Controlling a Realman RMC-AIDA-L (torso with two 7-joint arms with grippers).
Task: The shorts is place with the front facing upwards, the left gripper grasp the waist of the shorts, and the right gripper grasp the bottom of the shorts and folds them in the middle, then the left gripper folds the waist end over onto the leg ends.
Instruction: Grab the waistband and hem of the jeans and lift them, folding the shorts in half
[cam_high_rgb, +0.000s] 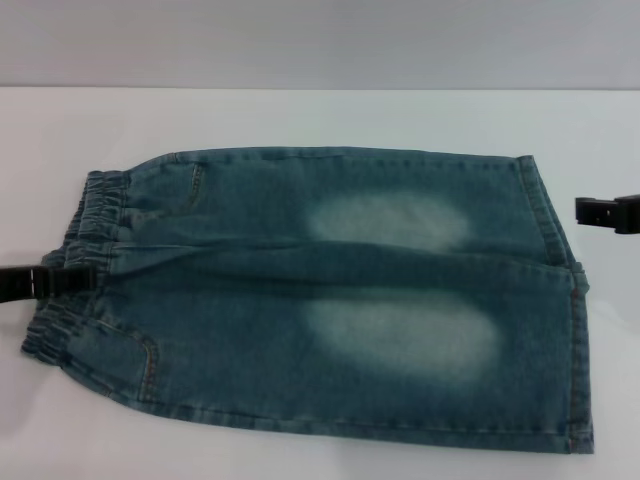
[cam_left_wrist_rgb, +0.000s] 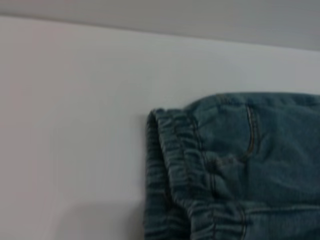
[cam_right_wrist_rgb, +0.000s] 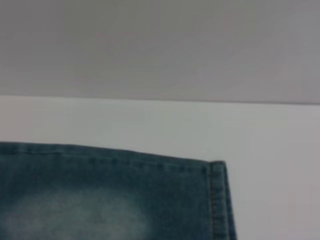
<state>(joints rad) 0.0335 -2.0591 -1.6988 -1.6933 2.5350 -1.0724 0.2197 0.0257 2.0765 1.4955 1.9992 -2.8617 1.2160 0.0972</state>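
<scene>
1. The shorts (cam_high_rgb: 330, 300) lie flat on the white desk (cam_high_rgb: 300, 115), front up, spread wide across the middle of the head view.

2. The waist (cam_high_rgb: 75, 265) sits at the robot's left, puckered and bunched. The leg ends (cam_high_rgb: 565, 300) run down the right side as flat stitched hems.

3. The left gripper (cam_high_rgb: 60, 278) comes in low from the left edge, its dark tip lying over the waist about midway along the band. Whether the jaws are parted or closed on the cloth I cannot tell.

4. The right gripper (cam_high_rgb: 610, 212) hangs just beyond the far leg hem, near it but apart from the cloth. Its jaws can't be read either.

5. My read on handling: denim is soft but thick, so it drapes with some weight and holds a crease. Not fragile, not slippery.

6. The elastic band looks like the best hold on the left: gathered, thick, plenty for the jaws to bite. A pinch across the whole band seems safer than catching a single ruffle.

7. On the right the hem is flat against the desk, so the jaws will probably have to get under the stitched border to lift it.

8. Nothing else shows on the desk, and a plain wall (cam_high_rgb: 320, 40) stands behind. Nothing blocks the fold.
</scene>
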